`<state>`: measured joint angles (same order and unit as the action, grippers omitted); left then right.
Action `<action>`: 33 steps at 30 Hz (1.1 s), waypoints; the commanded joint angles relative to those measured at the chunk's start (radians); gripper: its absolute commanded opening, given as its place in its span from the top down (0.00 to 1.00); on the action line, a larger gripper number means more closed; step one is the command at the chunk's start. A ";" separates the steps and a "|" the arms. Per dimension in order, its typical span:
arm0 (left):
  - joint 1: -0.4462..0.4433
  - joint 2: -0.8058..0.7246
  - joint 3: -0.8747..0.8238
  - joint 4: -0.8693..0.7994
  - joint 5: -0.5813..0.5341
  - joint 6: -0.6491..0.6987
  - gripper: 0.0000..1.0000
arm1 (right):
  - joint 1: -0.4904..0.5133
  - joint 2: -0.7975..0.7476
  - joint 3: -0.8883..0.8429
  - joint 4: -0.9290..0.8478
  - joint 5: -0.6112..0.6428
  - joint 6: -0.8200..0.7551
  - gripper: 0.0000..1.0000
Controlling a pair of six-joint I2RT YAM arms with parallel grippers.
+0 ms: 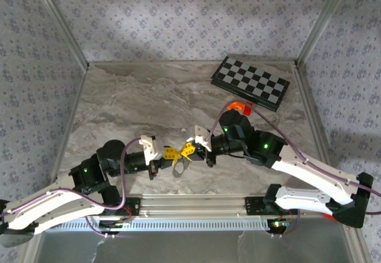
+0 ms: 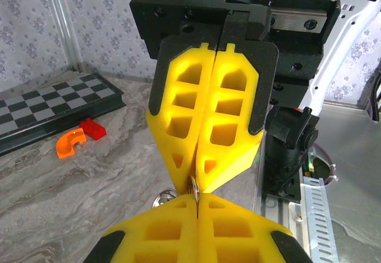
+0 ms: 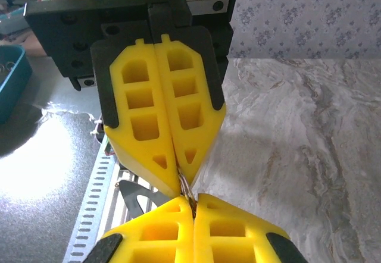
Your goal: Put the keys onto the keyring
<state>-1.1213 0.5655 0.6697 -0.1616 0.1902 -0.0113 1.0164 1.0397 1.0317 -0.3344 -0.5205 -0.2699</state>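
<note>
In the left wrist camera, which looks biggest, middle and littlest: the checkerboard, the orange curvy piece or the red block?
1. checkerboard: biggest by far.
2. orange curvy piece.
3. red block: only a little smaller. These two lie side by side, so it's a close call.

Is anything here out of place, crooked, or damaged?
Nothing stands out. The left gripper and right gripper meet tip to tip, both shut on the keyring, and its metal loop hangs below them.
</note>
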 commanded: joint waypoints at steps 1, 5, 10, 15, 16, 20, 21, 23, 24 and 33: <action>-0.008 0.002 0.018 0.031 0.016 0.011 1.00 | 0.018 -0.015 -0.013 0.020 -0.007 -0.036 1.00; -0.008 0.008 0.035 -0.013 -0.046 0.019 1.00 | 0.035 -0.014 -0.001 -0.006 0.024 -0.057 1.00; -0.008 0.032 0.080 -0.122 -0.136 0.043 0.84 | 0.041 0.017 0.050 -0.091 0.084 -0.073 1.00; -0.008 0.078 0.143 -0.241 -0.161 0.074 0.73 | 0.039 0.049 0.094 -0.158 0.144 -0.084 1.00; -0.008 0.085 0.151 -0.256 -0.164 0.079 0.72 | 0.040 0.056 0.101 -0.169 0.146 -0.089 1.00; -0.008 0.101 0.181 -0.293 -0.148 0.102 0.72 | 0.042 0.072 0.117 -0.187 0.155 -0.104 1.00; -0.008 0.106 0.187 -0.299 -0.144 0.107 0.72 | 0.042 0.072 0.119 -0.189 0.155 -0.107 1.00; -0.008 0.115 0.193 -0.304 -0.142 0.115 0.74 | 0.043 0.072 0.120 -0.189 0.152 -0.107 1.00; -0.008 0.121 0.195 -0.304 -0.140 0.118 0.77 | 0.042 0.074 0.121 -0.190 0.148 -0.108 1.00; -0.008 0.151 0.193 -0.286 -0.078 0.120 0.76 | 0.043 0.075 0.122 -0.187 0.128 -0.111 1.00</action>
<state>-1.1278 0.7216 0.8333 -0.4500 0.0765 0.0971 1.0527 1.1175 1.1164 -0.5182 -0.3786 -0.3614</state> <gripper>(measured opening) 0.241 0.062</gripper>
